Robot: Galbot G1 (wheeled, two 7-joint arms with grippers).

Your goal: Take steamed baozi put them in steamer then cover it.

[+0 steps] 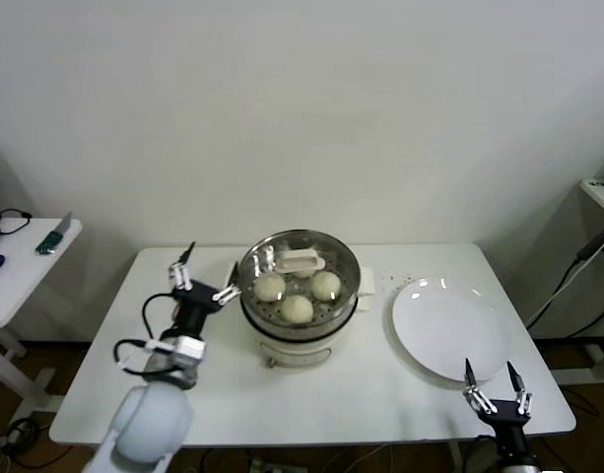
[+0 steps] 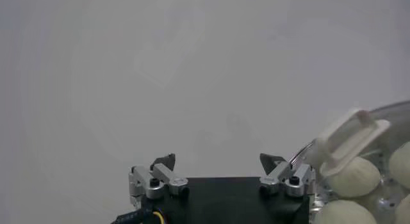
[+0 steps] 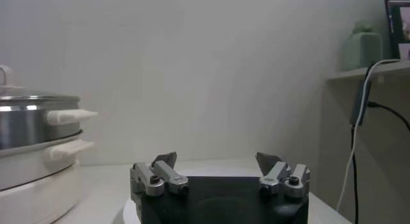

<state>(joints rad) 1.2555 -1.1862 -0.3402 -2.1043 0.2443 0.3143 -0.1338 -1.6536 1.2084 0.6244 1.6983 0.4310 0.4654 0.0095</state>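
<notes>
Seemingly the job is all but finished, judging first from the head view: the round shiny steel steamer basket (image 1: 300, 296) sits on its white electric pot base near the middle of the white table (image 1: 311, 394), and the round clear glass cover with its metal rim and pale cream bar handle (image 1: 299, 262) lies on top of it, apparently seated level, while three small smooth cream-white steamed baozi (image 1: 298, 308) show through the glass; a fourth may be hidden under the handle, which cannot be told. To the right of the steamer, well apart from it, the flat round white plate (image 1: 449, 330) holds nothing, so no bun looks left to move. The left gripper (image 1: 201, 276) hangs just beside the steamer's left wall with its jaws spread wide and nothing between them, and the right gripper (image 1: 497, 389) waits at the near edge of the plate, jaws likewise apart and empty. From the left wrist view, the left gripper (image 2: 221, 174) again shows its two fingertips standing far apart against the bare wall, with the cover's cream handle (image 2: 349, 142) and the buns (image 2: 353, 177) under glass just off to one side, not touched. From the right wrist view, the right gripper (image 3: 221, 174) stands open over the plate's rim, and the steamer (image 3: 32, 126) is seen side-on some way off with its lid on, so what remains is probably only pulling the arms away
</notes>
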